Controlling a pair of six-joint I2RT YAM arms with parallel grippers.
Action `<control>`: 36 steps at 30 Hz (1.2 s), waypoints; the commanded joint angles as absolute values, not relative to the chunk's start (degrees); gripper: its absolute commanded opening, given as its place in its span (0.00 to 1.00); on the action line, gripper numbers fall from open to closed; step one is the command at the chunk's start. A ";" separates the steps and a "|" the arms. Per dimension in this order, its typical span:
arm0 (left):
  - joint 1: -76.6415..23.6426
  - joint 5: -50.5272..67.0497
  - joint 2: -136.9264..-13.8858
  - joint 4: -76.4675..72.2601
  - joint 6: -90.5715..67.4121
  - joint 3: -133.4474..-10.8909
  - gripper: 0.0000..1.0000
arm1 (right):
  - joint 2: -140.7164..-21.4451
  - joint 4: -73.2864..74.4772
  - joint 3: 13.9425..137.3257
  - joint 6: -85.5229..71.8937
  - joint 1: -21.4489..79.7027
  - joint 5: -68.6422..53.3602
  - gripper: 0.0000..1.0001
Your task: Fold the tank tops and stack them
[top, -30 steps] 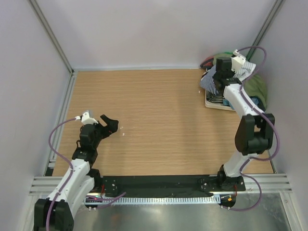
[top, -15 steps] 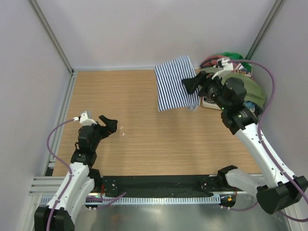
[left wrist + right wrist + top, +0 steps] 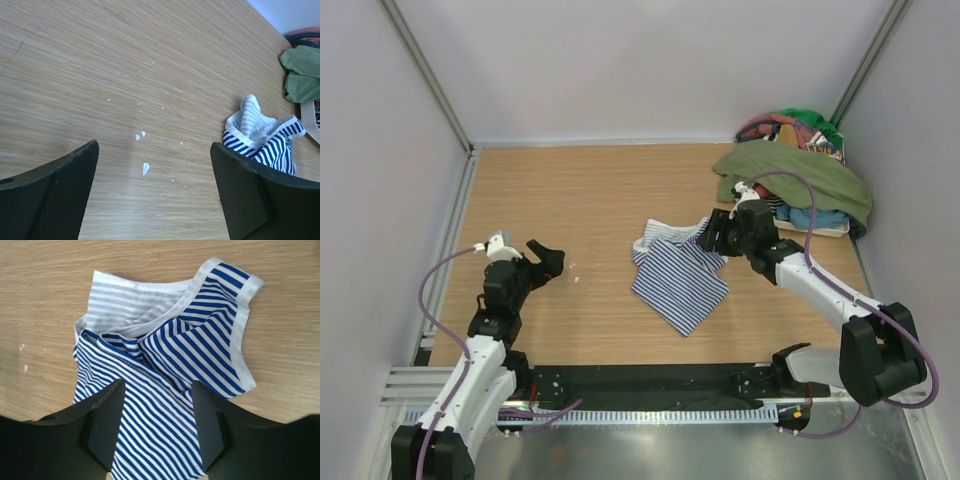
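Top external view shows you the left gripper at the left side of the worktop, its jaws wide apart and holding nothing. Just beside it lie some small white scraps. Near the middle, the striped tank top lies crumpled on the worktop, partly folded over itself. The right gripper is low at the far right edge of this top. In the right wrist view its fingers stand apart, with the cloth flat between them and not pinched. The olive green tank top lies on a pile of clothes in the far right corner.
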State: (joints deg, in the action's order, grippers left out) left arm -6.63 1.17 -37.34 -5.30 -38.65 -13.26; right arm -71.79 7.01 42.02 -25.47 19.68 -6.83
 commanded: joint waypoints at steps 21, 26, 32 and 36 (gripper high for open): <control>-6.59 3.34 -39.64 -7.21 -39.11 -14.94 0.93 | -104.48 14.40 71.59 -26.63 18.46 18.54 0.78; -6.59 3.25 -39.46 -7.21 -39.11 -14.94 0.93 | -109.95 17.58 76.03 -27.69 18.46 16.45 0.43; -6.59 3.43 -39.46 -7.38 -39.02 -14.94 0.93 | -101.46 17.75 74.36 -25.94 20.30 7.82 0.01; -6.59 3.43 -39.38 -7.38 -39.02 -14.85 0.93 | -95.21 20.91 74.44 -24.00 22.76 9.93 0.07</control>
